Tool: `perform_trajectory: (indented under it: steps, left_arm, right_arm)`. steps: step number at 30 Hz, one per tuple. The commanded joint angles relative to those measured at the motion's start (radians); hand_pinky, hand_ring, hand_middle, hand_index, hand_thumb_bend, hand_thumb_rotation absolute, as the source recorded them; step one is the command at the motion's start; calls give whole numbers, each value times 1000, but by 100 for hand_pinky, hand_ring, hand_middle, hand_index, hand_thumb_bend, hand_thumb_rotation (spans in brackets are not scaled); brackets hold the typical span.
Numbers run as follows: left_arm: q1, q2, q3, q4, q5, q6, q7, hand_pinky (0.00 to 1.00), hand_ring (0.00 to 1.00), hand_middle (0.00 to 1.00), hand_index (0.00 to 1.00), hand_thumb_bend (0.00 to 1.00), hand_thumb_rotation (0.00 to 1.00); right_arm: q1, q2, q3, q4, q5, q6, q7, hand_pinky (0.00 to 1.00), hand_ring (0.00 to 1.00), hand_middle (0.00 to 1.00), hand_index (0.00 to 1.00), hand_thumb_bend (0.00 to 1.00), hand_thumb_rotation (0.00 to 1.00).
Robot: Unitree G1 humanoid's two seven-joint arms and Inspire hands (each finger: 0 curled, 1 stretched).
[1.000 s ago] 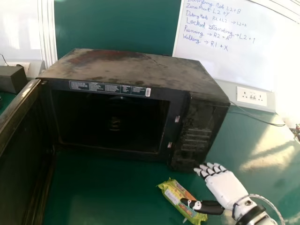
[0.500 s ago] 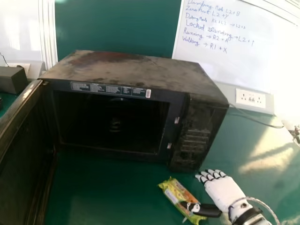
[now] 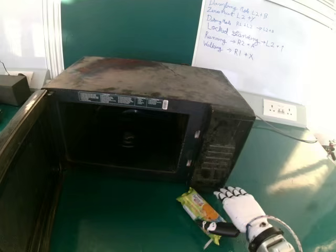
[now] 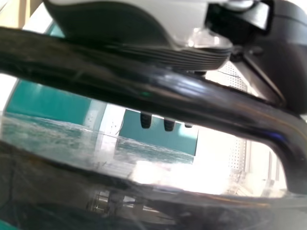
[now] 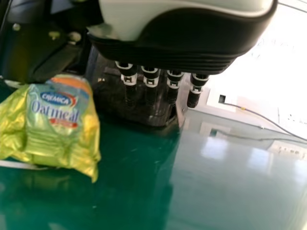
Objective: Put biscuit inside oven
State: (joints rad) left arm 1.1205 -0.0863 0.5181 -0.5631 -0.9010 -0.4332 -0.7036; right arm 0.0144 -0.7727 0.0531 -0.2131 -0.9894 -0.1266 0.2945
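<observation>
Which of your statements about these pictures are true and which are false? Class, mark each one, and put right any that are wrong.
1. The door of the black microwave oven stands open. True.
2. The yellow-green plastic biscuit packet lies inside the oven. False: it lies on the green table in front of the oven.
3. The right robot hand is at the packet. True.
4. That robot hand's fingers are curled into a fist. False: they are straight.
5. In the head view, the white socket panel is to the left of the oven. False: it is to the right.
6. The white writing board behind the oven carries handwriting. True.
</observation>
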Motion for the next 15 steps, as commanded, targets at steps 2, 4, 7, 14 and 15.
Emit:
perform_trajectory:
  steps: [2, 4, 7, 14, 15]
  left_arm:
    - [11, -37, -10, -2, 7, -20, -10, 88, 80, 82, 83, 100, 94]
    - [9, -36, -8, 2, 13, -30, -17, 88, 80, 82, 83, 100, 93]
    - [5, -37, -5, 9, 34, -49, -16, 89, 81, 82, 83, 100, 95]
    - [-4, -52, -2, 24, 111, -123, 12, 87, 81, 83, 83, 99, 94]
    - [-6, -54, -2, 27, 127, -139, 17, 87, 81, 83, 83, 98, 94]
  right_arm:
    - [36, 8, 22, -28, -16, 20, 9, 100, 100, 100, 97, 92, 95]
    - [50, 14, 27, -44, -13, 25, 4, 100, 100, 100, 97, 91, 96]
    - [61, 24, 35, -46, -6, 26, -13, 100, 100, 100, 97, 92, 95]
    - [72, 44, 41, -28, 6, 10, -82, 100, 100, 100, 98, 87, 96]
    - [73, 47, 43, -24, 6, 8, -93, 100, 100, 100, 98, 87, 97]
